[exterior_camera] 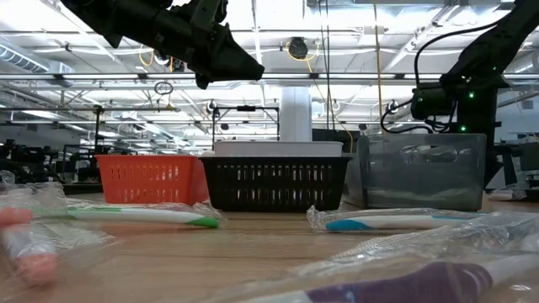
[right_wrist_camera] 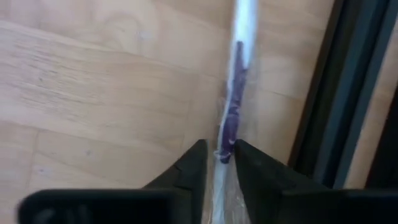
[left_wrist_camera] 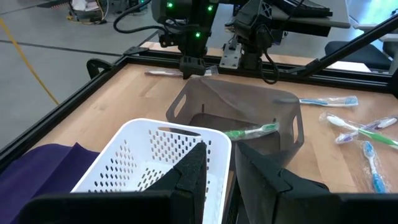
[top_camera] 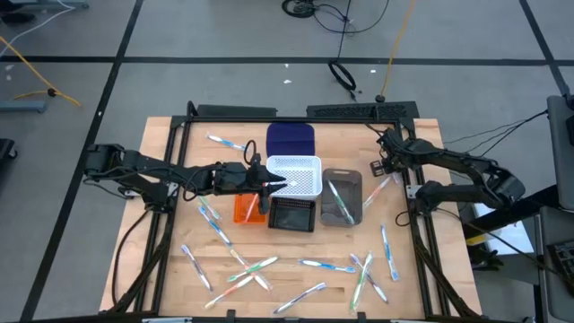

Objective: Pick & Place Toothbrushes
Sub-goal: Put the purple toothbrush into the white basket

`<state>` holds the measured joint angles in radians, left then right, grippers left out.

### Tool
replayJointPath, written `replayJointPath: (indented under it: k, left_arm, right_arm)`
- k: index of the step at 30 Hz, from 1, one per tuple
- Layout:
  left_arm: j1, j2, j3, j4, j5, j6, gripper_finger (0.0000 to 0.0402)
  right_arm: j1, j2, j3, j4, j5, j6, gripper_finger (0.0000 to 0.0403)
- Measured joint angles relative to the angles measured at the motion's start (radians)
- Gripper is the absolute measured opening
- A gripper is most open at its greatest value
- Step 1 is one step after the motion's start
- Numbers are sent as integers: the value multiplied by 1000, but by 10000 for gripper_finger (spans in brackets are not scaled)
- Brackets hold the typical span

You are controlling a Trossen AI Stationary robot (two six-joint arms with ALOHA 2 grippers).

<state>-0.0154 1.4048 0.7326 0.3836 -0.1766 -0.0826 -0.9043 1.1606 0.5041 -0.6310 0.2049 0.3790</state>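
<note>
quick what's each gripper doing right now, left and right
Left gripper: over the white basket, nearly closed, nothing visibly held.
Right gripper: closing on a purple toothbrush.

Four bins (top_camera: 293, 175) cluster mid-counter (top_camera: 161, 260), two holding a toothbrush (top_camera: 336, 199) each. Most toothbrushes (top_camera: 269, 269) lie scattered on the near half; one (top_camera: 226, 142) lies far left. The left hand (top_camera: 269, 186) hangs over the bins, and the right hand (top_camera: 387, 142) sits at the far right edge.

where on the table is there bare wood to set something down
Bare wood lies behind the grey bin, and along the left edge beside the orange bin. The front strip is crowded with wrapped toothbrushes.
</note>
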Motion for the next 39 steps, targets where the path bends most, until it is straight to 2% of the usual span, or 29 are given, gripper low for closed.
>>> replayJointPath:
  k: [2,4,12,20,31,39]
  left_arm:
    - [0,0,0,0,0,0,88]
    - [0,0,0,0,0,0,88]
    - [0,0,0,2,0,0,88]
    - [0,0,0,3,0,0,88]
    - [0,0,0,11,0,-3,88]
    - [0,0,0,18,0,-6,88]
  right_arm:
    - [0,0,0,-5,0,0,32]
    - [0,0,0,-5,0,-1,14]
    - [0,-19,1,-13,1,-1,7]
    - [23,-109,57,-54,-10,1,3]
    - [108,-246,118,-16,-117,18,1]
    - [215,-332,131,190,-268,45,1]
